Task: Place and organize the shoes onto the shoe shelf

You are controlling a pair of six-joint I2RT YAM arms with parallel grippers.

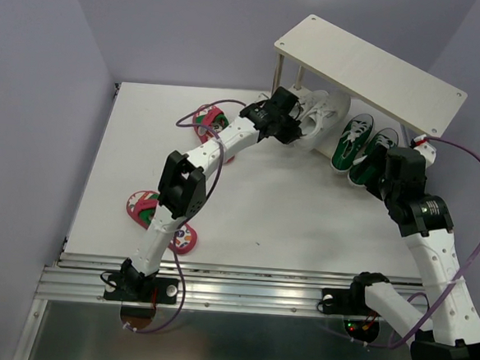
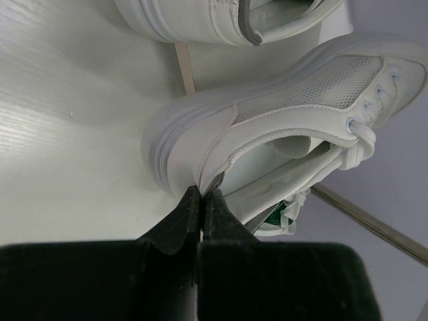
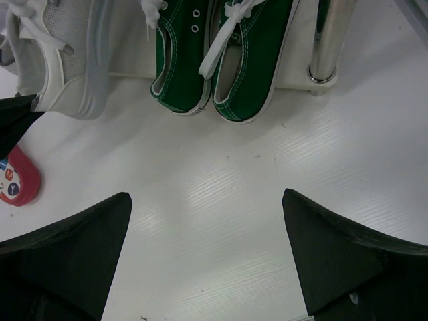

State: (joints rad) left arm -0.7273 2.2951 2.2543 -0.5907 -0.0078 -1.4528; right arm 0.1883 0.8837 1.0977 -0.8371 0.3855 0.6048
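My left gripper (image 2: 202, 194) is shut on the heel collar of a white sneaker (image 2: 281, 114), which lies tilted at the left end of the shoe shelf (image 1: 371, 70). A second white sneaker (image 2: 221, 20) sits just behind it. From above, the left gripper (image 1: 298, 131) reaches under the shelf's top board to the white sneakers (image 1: 317, 111). Two green sneakers (image 1: 359, 143) stand side by side on the lower board, heels toward me. My right gripper (image 3: 207, 227) hangs open and holds nothing, just in front of the green pair (image 3: 214, 60).
One red-pink flip-flop (image 1: 207, 120) lies on the table left of the shelf. Another flip-flop (image 1: 143, 206) lies near the front left, partly under my left arm. A metal shelf post (image 3: 328, 40) stands right of the green pair. Purple walls close in the table.
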